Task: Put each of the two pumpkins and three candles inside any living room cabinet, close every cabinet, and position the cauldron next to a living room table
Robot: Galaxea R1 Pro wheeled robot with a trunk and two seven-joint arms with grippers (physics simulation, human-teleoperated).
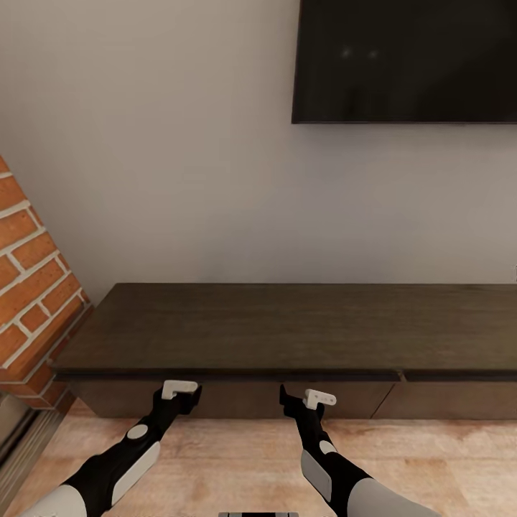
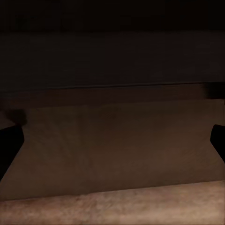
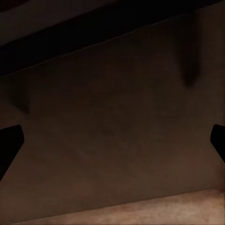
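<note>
Both grippers, left gripper (image 1: 179,393) and right gripper (image 1: 310,399), spread empty at the cabinet (image 1: 287,330) (drawers' lower edge dim)

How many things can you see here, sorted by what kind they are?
Grippers: 2, the left gripper and the right gripper
Cabinet: 1
Dark screen on the wall: 1
Brick wall: 1
Total: 5

Shut cabinet (image 1: 237,398) front blocks both end effectors; cabinet top bare.
</note>
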